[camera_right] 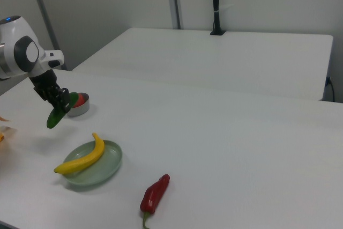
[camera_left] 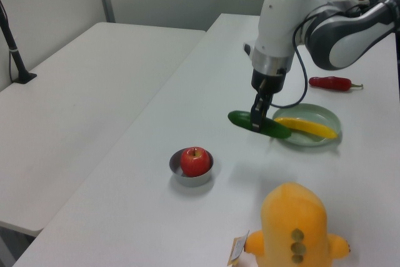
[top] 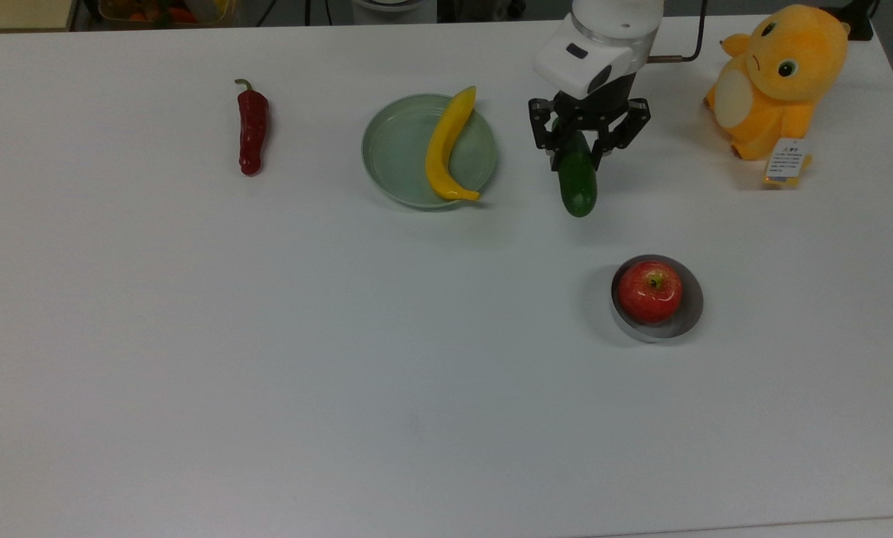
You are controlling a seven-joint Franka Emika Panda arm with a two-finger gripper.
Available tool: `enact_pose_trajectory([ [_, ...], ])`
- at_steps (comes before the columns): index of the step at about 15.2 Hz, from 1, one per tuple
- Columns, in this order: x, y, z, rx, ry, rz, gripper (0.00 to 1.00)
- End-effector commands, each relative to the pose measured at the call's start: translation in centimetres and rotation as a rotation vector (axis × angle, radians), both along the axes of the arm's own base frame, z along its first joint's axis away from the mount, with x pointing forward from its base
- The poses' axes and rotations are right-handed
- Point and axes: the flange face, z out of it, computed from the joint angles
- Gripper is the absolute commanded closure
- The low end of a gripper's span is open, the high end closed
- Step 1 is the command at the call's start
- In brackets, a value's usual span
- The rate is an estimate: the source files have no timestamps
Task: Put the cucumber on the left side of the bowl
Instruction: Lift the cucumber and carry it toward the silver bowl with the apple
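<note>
My gripper [top: 582,146] [camera_left: 257,122] [camera_right: 62,103] is shut on the dark green cucumber [top: 578,187] [camera_left: 240,119] [camera_right: 55,118] and holds it in the air above the table. In the top view the cucumber hangs between the pale green dish and the plush toy, up and to the left of the bowl. The small grey metal bowl [top: 687,317] [camera_left: 177,172] [camera_right: 81,110] stands on the table with a red apple [top: 649,291] [camera_left: 195,161] inside it.
A pale green dish [top: 394,149] [camera_left: 324,139] [camera_right: 104,168] holds a yellow banana [top: 446,145] [camera_right: 83,156]. A dark red chilli pepper [top: 252,131] [camera_left: 332,82] [camera_right: 154,194] lies at the top view's left. An orange plush toy [top: 778,78] [camera_left: 295,224] sits at the top view's upper right.
</note>
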Motion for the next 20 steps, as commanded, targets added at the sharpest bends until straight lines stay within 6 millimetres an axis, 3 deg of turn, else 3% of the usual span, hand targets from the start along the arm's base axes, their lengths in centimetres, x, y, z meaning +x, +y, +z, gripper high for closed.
enact_pose_trajectory([
  [1,-0.2,-1.4,1.0,0.003,0.002,0.0,0.94],
  [4,0.3,-1.4,1.6,0.016,-0.014,-0.005,0.94],
  [7,2.2,-0.2,2.1,0.086,-0.085,-0.005,0.94],
  [11,3.7,5.2,1.9,0.174,-0.122,-0.044,0.95],
  [17,4.9,12.1,3.5,0.298,-0.152,-0.118,0.95],
  [20,5.1,15.0,1.4,0.292,-0.186,-0.13,0.95],
])
